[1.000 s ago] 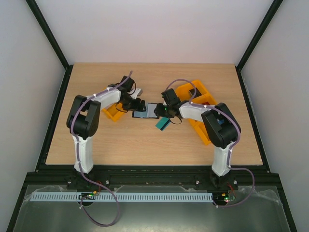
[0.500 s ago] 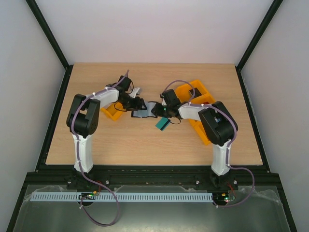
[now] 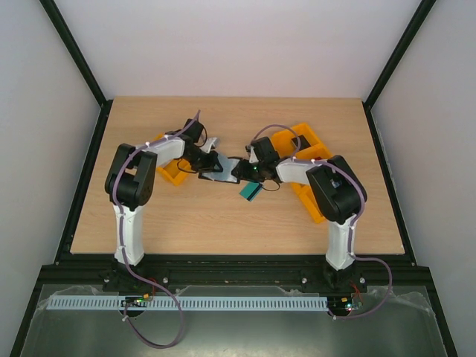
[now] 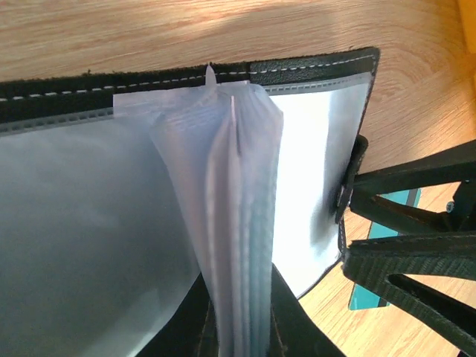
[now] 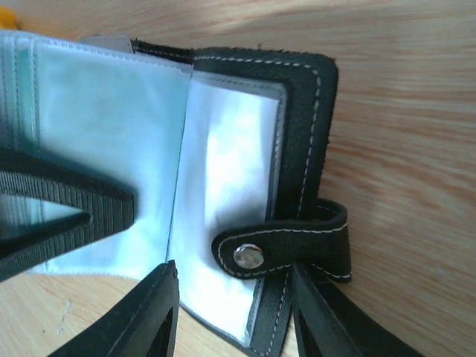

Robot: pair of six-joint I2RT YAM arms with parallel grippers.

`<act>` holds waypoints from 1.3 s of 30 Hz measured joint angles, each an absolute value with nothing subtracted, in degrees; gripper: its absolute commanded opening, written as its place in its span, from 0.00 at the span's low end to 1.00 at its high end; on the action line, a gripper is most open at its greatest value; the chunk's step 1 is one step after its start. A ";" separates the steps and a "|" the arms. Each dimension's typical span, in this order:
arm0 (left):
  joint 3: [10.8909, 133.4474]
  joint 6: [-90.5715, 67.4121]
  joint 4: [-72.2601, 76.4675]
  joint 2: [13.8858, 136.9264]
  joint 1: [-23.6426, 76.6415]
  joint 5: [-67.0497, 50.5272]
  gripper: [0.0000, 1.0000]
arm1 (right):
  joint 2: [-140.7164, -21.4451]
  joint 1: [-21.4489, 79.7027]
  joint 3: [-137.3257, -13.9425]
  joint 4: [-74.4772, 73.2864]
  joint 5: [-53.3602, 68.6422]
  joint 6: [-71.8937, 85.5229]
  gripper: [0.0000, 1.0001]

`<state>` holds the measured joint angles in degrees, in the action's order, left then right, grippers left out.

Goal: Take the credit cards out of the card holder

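The card holder point(image 3: 225, 166) lies open mid-table, black with a stitched edge point(image 4: 297, 68) and clear sleeves. My left gripper point(image 3: 210, 164) is shut on an upright bundle of sleeves point(image 4: 242, 245), whose right side shows a teal tint. My right gripper point(image 3: 242, 171) is part open at the holder's right flap point(image 5: 301, 134): one finger point(image 5: 152, 312) is on the sleeve side, the other point(image 5: 323, 320) behind the black cover under the clasp tab point(image 5: 286, 249). One teal credit card point(image 3: 250, 191) lies loose on the wood just in front of the holder, and shows in the left wrist view point(image 4: 366, 297) too.
An orange tray point(image 3: 172, 175) sits under the left arm, and more orange trays point(image 3: 306, 143) behind and beside the right arm. A pale flat plate point(image 3: 213, 141) is part of the left gripper. Black frame posts edge the table.
My left gripper has closed onto the sleeve bundle. Both grippers and the holder are about where they were. The loose card stayed put.
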<state>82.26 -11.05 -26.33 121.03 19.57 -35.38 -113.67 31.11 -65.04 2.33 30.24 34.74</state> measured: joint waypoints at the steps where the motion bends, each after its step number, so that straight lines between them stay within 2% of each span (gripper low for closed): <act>1: 82.21 -11.05 -26.26 121.03 19.59 -35.31 0.02 | -113.40 30.70 -64.73 2.31 30.44 34.68 0.45; 4: 82.17 -10.46 -26.35 120.73 19.64 -35.22 0.02 | -110.98 29.82 -62.54 2.09 31.38 33.85 0.51; 7: 81.69 -8.58 -27.29 118.93 19.73 -35.07 0.02 | -105.95 28.10 -59.77 1.67 32.42 31.73 0.62; 11: 81.62 -4.29 -30.41 112.31 19.99 -34.87 0.02 | -95.04 25.98 -58.37 0.84 33.95 27.20 0.84; 12: 81.65 -2.87 -31.40 109.40 19.99 -34.87 0.02 | -90.15 25.52 -58.33 0.75 34.74 25.52 0.96; 13: 81.76 -1.52 -32.32 106.61 20.01 -34.94 0.02 | -89.49 25.47 -58.33 0.75 34.79 25.41 0.99; 21: 87.64 9.34 -39.00 83.81 20.69 -37.71 0.02 | -66.67 25.74 -56.58 8.43 40.64 24.80 0.99; 29: 90.83 12.10 -43.83 77.38 23.86 -43.11 0.02 | -66.41 33.34 -55.66 16.19 44.66 28.38 0.99; 30: 90.83 12.34 -44.60 77.45 23.86 -43.81 0.02 | -66.78 33.98 -55.66 16.34 44.97 28.56 0.94; 31: 90.83 12.71 -45.39 77.47 23.83 -44.84 0.02 | -67.11 34.22 -55.66 16.58 45.15 28.69 0.81; 35: 91.15 14.26 -47.97 77.47 23.83 -48.27 0.02 | -67.85 34.20 -55.68 17.39 46.22 28.86 0.07; 36: 91.22 14.70 -48.58 77.47 23.83 -49.17 0.02 | -67.99 34.17 -55.70 17.47 46.39 28.99 0.02; 38: 91.24 15.27 -49.28 77.47 23.83 -50.48 0.03 | -68.16 34.17 -55.70 17.37 46.44 28.67 0.02; 39: 91.24 15.49 -49.52 77.49 23.83 -50.81 0.14 | -68.16 34.17 -55.72 17.23 46.68 28.58 0.02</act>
<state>91.24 15.49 -49.52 77.49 23.83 -50.81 -68.16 34.17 -55.72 17.23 46.68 28.58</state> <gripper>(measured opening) 0.091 0.059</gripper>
